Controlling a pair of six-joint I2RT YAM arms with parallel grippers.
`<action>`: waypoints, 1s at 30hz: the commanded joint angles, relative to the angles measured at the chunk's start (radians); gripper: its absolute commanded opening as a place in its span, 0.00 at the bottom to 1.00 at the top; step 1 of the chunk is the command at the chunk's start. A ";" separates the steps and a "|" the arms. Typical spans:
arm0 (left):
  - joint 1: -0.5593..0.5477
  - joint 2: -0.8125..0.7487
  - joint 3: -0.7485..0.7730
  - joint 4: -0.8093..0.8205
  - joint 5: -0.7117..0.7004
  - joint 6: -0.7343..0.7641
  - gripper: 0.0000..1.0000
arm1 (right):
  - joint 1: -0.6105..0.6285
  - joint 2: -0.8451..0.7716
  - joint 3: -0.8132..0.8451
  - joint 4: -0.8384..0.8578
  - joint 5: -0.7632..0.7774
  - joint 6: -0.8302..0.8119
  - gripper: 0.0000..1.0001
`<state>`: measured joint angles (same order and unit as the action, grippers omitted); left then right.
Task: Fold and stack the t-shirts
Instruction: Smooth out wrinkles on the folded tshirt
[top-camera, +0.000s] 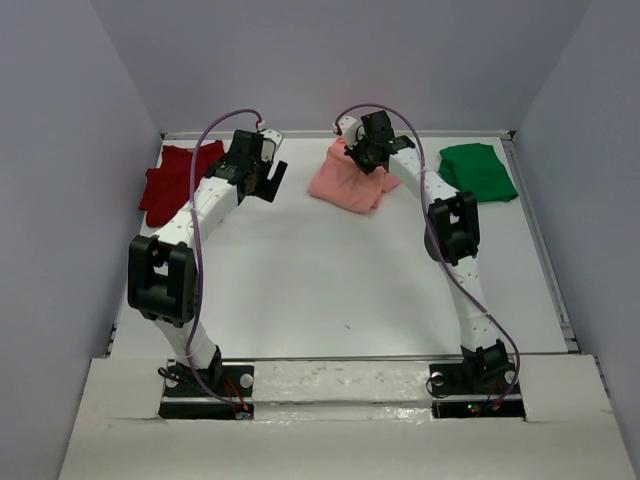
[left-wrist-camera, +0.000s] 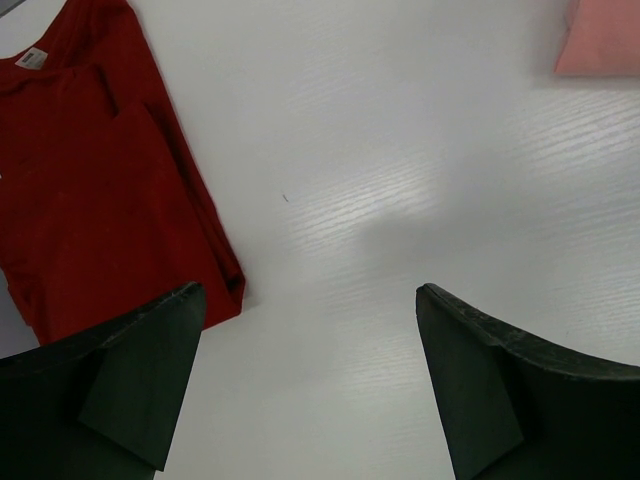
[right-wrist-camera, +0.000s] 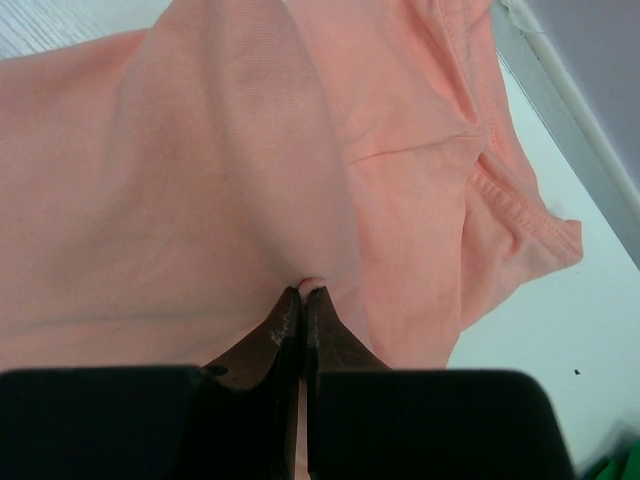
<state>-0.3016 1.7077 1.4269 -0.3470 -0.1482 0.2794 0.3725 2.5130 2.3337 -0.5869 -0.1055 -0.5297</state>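
Three t-shirts lie along the far side of the table. The salmon-pink t-shirt (top-camera: 345, 185) (right-wrist-camera: 200, 180) sits bunched at the back centre, and my right gripper (top-camera: 372, 152) (right-wrist-camera: 303, 292) is shut on a pinch of its cloth. The dark red t-shirt (top-camera: 172, 180) (left-wrist-camera: 90, 180) lies flat at the back left. My left gripper (top-camera: 262, 170) (left-wrist-camera: 305, 300) hangs open over bare table just right of it, holding nothing. The bright green t-shirt (top-camera: 478, 170) rests folded at the back right.
The white table (top-camera: 330, 280) is boxed in by grey walls, with a raised rail (top-camera: 540, 230) along its right edge and another along the back. Both arm bases stand at the near edge. A corner of the pink t-shirt (left-wrist-camera: 600, 40) shows in the left wrist view.
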 joint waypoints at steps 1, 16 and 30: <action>-0.005 -0.030 -0.019 0.020 0.004 0.010 0.99 | -0.007 -0.040 0.059 0.018 0.052 -0.033 0.00; -0.007 -0.026 -0.013 0.017 0.006 0.012 0.99 | -0.007 -0.100 0.035 0.085 0.162 -0.082 0.00; -0.011 -0.020 -0.003 0.013 0.004 0.012 0.99 | -0.007 -0.164 0.035 0.168 0.217 -0.135 0.00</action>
<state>-0.3050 1.7077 1.4158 -0.3473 -0.1463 0.2798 0.3725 2.4359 2.3421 -0.5323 0.0631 -0.6334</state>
